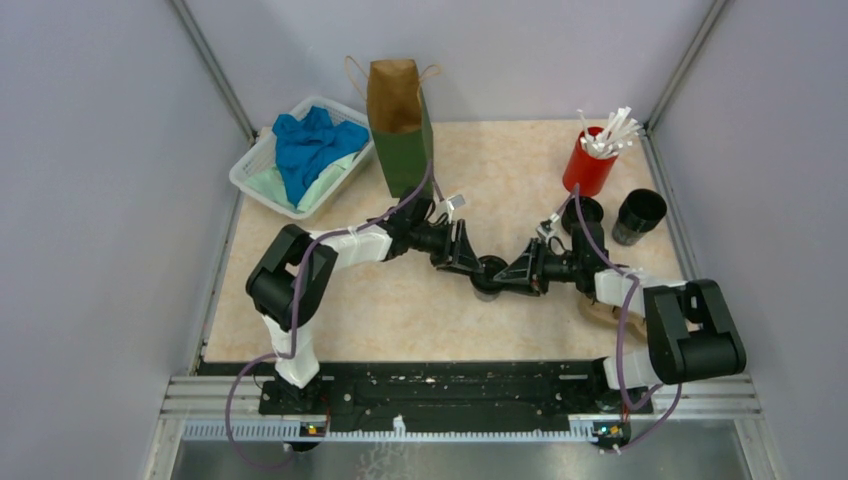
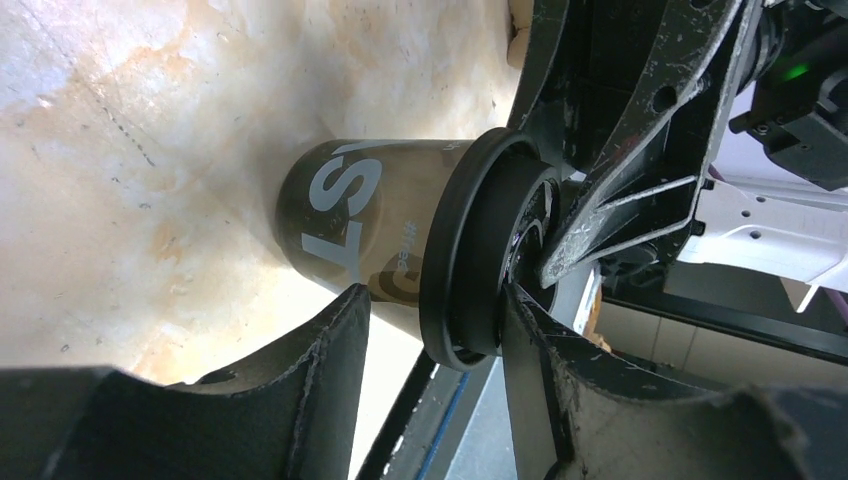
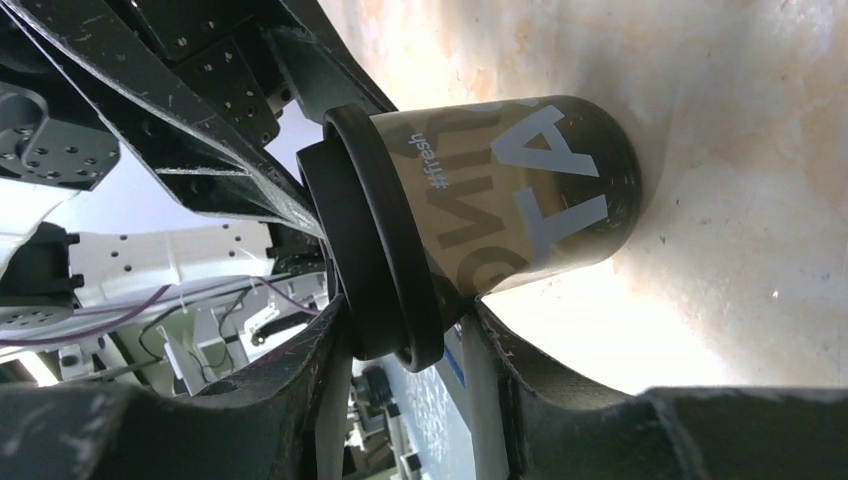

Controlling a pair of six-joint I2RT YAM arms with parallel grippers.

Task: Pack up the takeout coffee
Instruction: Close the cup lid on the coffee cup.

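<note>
One takeout coffee, a small black cup with a round black lid, stands on the marbled table between both arms. My left gripper reaches it from the left and my right gripper from the right. In the left wrist view the cup shows white lettering. The left gripper holds one finger on the lid top and the other against the cup wall below the rim. The right gripper straddles the lid the same way, more tightly.
An open brown-and-green paper bag stands at the back. A white basket of cloths is at the back left. A red cup of white sticks, a lidded black cup, an open black cup and a tan carrier are on the right.
</note>
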